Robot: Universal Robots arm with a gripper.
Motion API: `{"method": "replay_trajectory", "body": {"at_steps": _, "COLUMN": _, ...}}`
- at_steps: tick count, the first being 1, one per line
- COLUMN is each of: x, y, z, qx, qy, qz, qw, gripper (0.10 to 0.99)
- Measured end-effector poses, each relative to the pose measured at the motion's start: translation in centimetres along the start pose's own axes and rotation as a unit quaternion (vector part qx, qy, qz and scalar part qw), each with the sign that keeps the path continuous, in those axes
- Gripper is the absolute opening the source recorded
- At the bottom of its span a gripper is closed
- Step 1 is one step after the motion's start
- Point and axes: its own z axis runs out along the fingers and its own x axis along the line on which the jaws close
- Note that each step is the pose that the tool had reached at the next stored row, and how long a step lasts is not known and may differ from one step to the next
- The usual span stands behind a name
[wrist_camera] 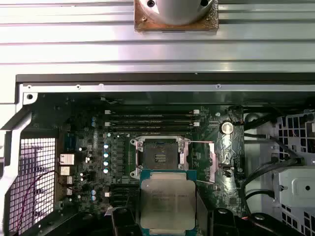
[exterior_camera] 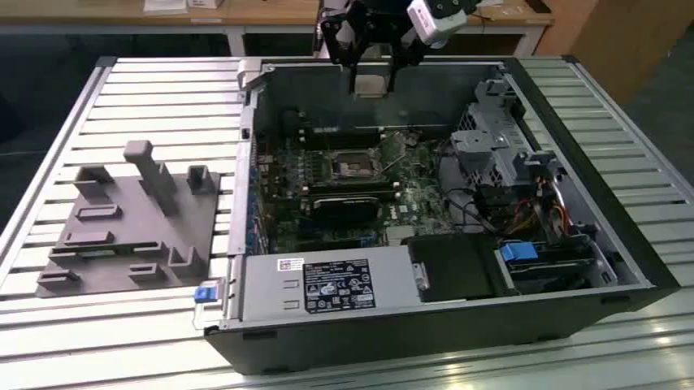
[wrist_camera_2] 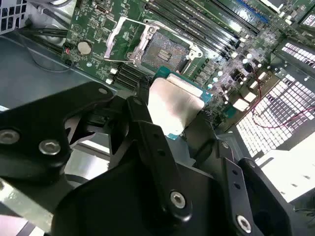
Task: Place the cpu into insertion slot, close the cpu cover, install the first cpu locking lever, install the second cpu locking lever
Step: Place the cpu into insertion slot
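My gripper [exterior_camera: 372, 81] hangs over the far wall of the open computer case [exterior_camera: 607, 244], shut on the cpu [exterior_camera: 371, 84]. The cpu [wrist_camera_2: 174, 105] is a flat silver-grey square on a green carrier edge, pinched between the black fingers [wrist_camera_2: 147, 128]. In the first wrist view the cpu [wrist_camera: 167, 199] hovers just short of the insertion slot [wrist_camera: 160, 157]. The insertion slot [exterior_camera: 355, 168] lies bare on the green board, its dark centre [wrist_camera_2: 164, 51] exposed. The cpu cover [wrist_camera: 211, 164] stands swung open beside the slot, and shows as a silvery frame [wrist_camera_2: 118, 42] in the second wrist view.
A grey fixture block [exterior_camera: 130, 227] with pegs lies on the slatted table [exterior_camera: 130, 89] at the exterior view's left. Inside the case are a power supply [exterior_camera: 325, 284], a drive cage [exterior_camera: 509, 154], loose cables [exterior_camera: 477, 211] and long memory slots [wrist_camera: 152, 118] beyond the socket.
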Motion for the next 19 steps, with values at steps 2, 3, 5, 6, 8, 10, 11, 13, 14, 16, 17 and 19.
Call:
{"method": "replay_trajectory", "body": {"at_steps": 2, "x": 0.0, "y": 0.0, "z": 0.0, "qx": 0.0, "qy": 0.0, "qz": 0.0, "qw": 1.0, "gripper": 0.537}}
{"method": "replay_trajectory", "body": {"at_steps": 3, "x": 0.0, "y": 0.0, "z": 0.0, "qx": 0.0, "qy": 0.0, "qz": 0.0, "qw": 1.0, "gripper": 0.537}}
{"method": "replay_trajectory", "body": {"at_steps": 5, "x": 0.0, "y": 0.0, "z": 0.0, "qx": 0.0, "qy": 0.0, "qz": 0.0, "qw": 1.0, "gripper": 0.537}}
{"method": "replay_trajectory", "body": {"at_steps": 6, "x": 0.0, "y": 0.0, "z": 0.0, "qx": 0.0, "qy": 0.0, "qz": 0.0, "qw": 1.0, "gripper": 0.537}}
{"method": "replay_trajectory", "body": {"at_steps": 8, "x": 0.0, "y": 0.0, "z": 0.0, "qx": 0.0, "qy": -0.0001, "qz": 0.001, "qw": 1.0, "gripper": 0.537}}
{"method": "replay_trajectory", "body": {"at_steps": 10, "x": 0.0, "y": 0.0, "z": 0.0, "qx": -0.0001, "qy": -0.0002, "qz": 0.003, "qw": 1.0, "gripper": 0.537}}
{"method": "replay_trajectory", "body": {"at_steps": 11, "x": -0.01, "y": 0.0, "z": 0.0, "qx": -0.0001, "qy": -0.0004, "qz": 0.004, "qw": 1.0, "gripper": 0.537}}
{"method": "replay_trajectory", "body": {"at_steps": 13, "x": 0.0, "y": 0.0, "z": 0.0, "qx": -0.0002, "qy": -0.0007, "qz": 0.008, "qw": 1.0, "gripper": 0.537}}
{"method": "replay_trajectory", "body": {"at_steps": 14, "x": 0.0, "y": 0.0, "z": 0.0, "qx": -0.0002, "qy": -0.0009, "qz": 0.011, "qw": 0.9999, "gripper": 0.537}}
{"method": "replay_trajectory", "body": {"at_steps": 16, "x": 0.0, "y": 0.0, "z": 0.0, "qx": -0.0003, "qy": -0.0013, "qz": 0.015, "qw": 0.9999, "gripper": 0.537}}
{"method": "replay_trajectory", "body": {"at_steps": 17, "x": 0.0, "y": 0.0, "z": 0.0, "qx": -0.0003, "qy": -0.0015, "qz": 0.017, "qw": 0.9998, "gripper": 0.537}}
{"method": "replay_trajectory", "body": {"at_steps": 19, "x": 0.0, "y": 0.0, "z": 0.01, "qx": -0.0004, "qy": -0.0019, "qz": 0.021, "qw": 0.9998, "gripper": 0.537}}
